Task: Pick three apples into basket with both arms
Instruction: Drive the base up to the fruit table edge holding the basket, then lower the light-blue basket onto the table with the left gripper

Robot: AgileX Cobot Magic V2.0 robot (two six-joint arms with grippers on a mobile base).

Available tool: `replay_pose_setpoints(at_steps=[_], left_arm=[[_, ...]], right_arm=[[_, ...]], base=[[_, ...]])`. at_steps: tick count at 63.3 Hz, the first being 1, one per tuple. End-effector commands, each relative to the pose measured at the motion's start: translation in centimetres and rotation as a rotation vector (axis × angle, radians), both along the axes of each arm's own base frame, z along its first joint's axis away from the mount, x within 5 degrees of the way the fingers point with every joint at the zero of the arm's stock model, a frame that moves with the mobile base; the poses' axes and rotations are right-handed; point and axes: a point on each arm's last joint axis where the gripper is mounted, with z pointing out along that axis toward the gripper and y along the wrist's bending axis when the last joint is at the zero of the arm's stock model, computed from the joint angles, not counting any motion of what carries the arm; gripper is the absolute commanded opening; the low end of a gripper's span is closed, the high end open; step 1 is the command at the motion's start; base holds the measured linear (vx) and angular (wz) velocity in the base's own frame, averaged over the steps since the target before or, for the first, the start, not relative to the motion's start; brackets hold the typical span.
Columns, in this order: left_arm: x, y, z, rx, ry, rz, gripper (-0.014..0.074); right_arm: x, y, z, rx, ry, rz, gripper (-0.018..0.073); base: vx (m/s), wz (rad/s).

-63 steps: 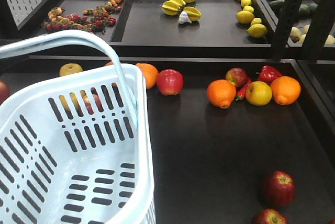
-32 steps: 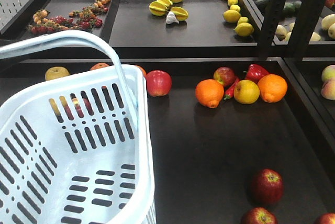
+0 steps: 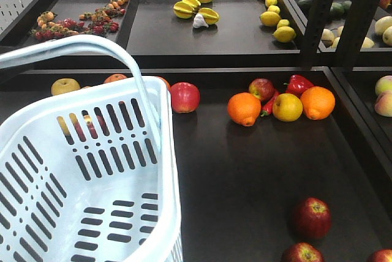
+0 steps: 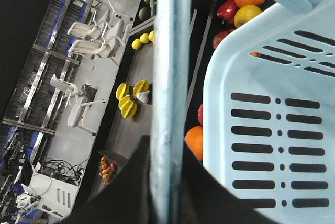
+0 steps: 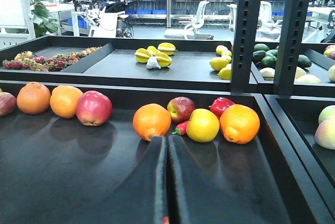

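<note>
Left black gripper (image 4: 167,182) clamped on the swing handle (image 4: 170,77) of the pale blue-white slotted plastic basket (image 3: 168,170), at the left of the black tray (image 3: 245,170). Right black gripper (image 5: 167,143) pinched to a slit, low over bare floor. Round red apple (image 3: 184,97) just beside the basket's far corner. Three dark red apples (image 3: 312,218) near the front-right edge, with open floor between.

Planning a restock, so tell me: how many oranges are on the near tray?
4. In the right wrist view: leftmost orange, second orange beside it, middle orange, right orange by the yellow fruit. The basket may hide more.
</note>
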Motion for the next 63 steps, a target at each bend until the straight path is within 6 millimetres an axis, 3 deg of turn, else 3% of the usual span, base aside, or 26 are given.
replay_pose_setpoints(at_steps=[1, 63], left_arm=[[-0.27, 0.04, 1.99, -0.098, -0.099, -0.009, -0.0008], [0.06, -0.22, 1.91, -0.104, -0.094, -0.008, -0.0008]], right_arm=[[-0.03, 0.01, 0.31, -0.004, -0.076, 0.001, -0.0009], [-0.03, 0.01, 0.31, -0.004, -0.076, 0.001, -0.0009]], base=[[0.00, 0.00], [0.00, 0.00]])
